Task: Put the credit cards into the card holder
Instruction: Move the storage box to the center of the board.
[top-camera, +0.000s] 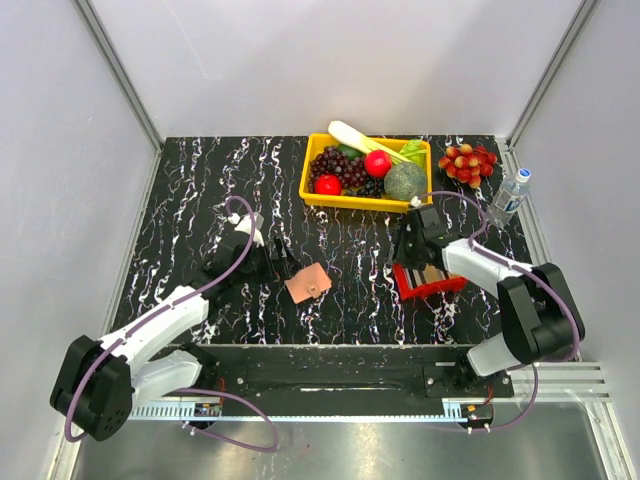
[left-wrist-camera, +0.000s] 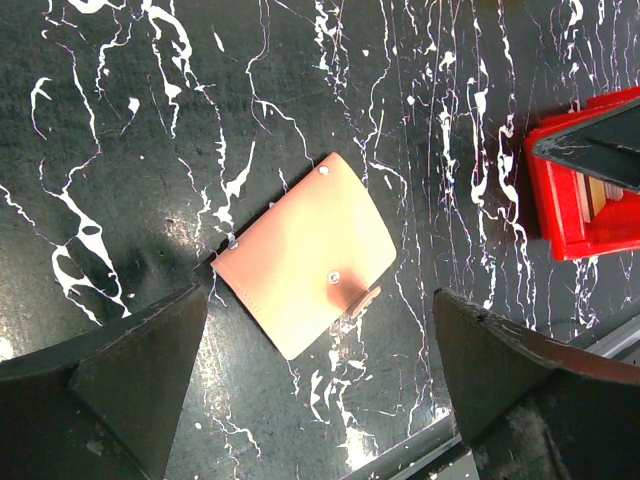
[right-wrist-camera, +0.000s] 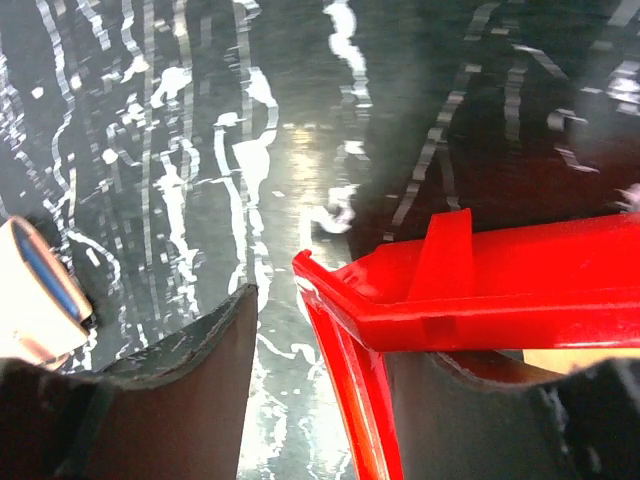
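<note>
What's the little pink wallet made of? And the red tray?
The small flat salmon-pink wallet looks like leather, maybe faux: matte, soft-looking skin, tiny metal snap. The small red tray looks like hard plastic: glossy, thin moulded walls, slightly see-through at the rim.

Black white-veined tabletop (top-camera: 200, 190), plain pale grey walls (top-camera: 330, 60), aluminium corner posts (top-camera: 119, 72), even light

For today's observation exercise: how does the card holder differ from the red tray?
The card holder is salmon pink; the red tray is bright red. The card holder is flat and folded shut; the tray is open-topped with raised walls, tan cards inside. The card holder lies untouched; the tray's wall stands between the right gripper fingers. Both rest on the black marbled table.
</note>
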